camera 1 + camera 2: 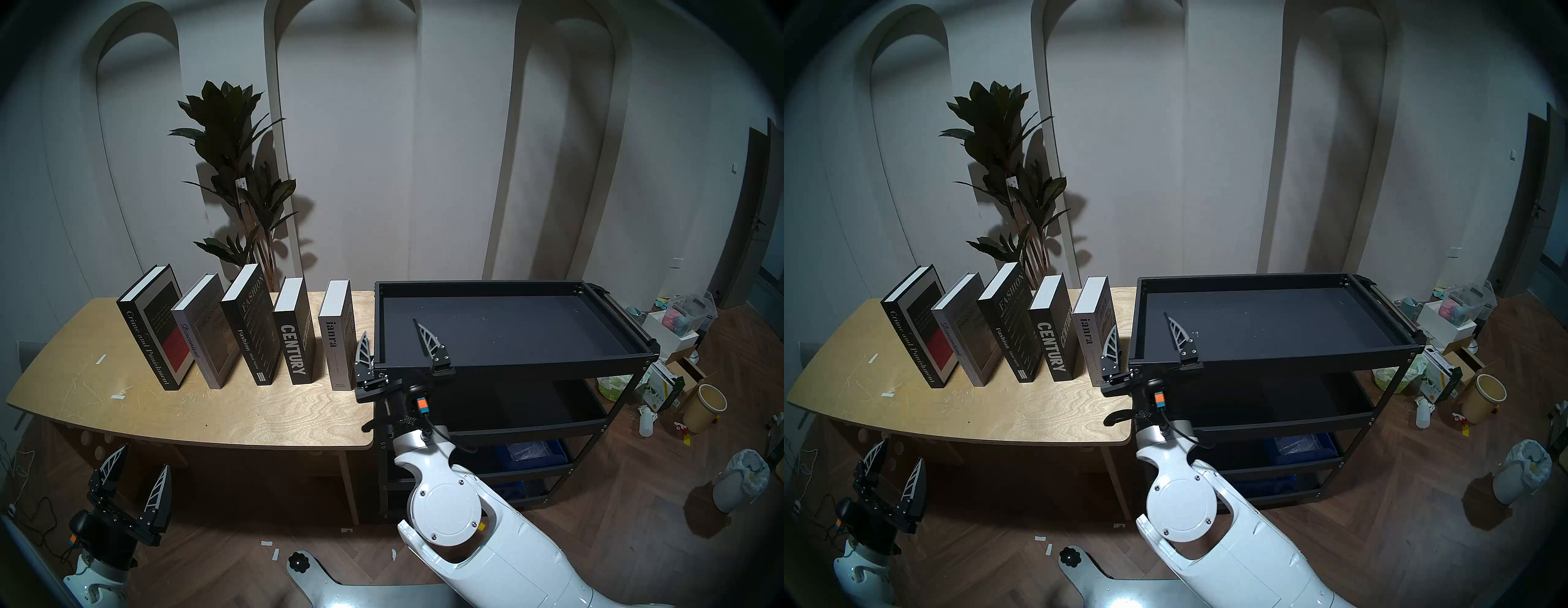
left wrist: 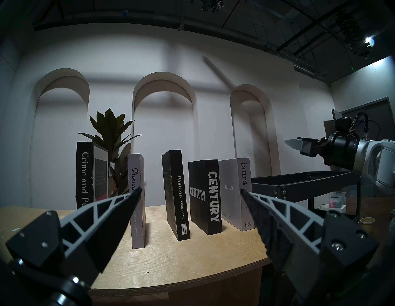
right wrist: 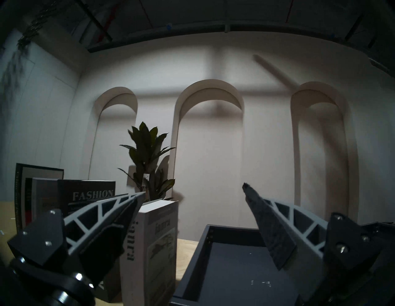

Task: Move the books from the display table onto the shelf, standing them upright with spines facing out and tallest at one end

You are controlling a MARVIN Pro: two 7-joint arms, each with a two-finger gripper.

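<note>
My right claw [image 1: 394, 346], jaws wide and empty, straddles the black metal shelf's [image 1: 509, 363] near-left corner; the upright grey "ianra" hardcover [image 1: 337, 339] stands just left on the plywood counter [image 1: 212, 407].

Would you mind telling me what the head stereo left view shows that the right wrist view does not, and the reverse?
Only the head view shows the left gripper, open and low in front of the table, the Century book, the cart's lower tiers and the floor clutter. Only the wrist view shows the ceiling beams and the ianra book's cover close up. Both show the open right gripper over the gap between ianra and the cart, the Fashion book and the plant.
</note>
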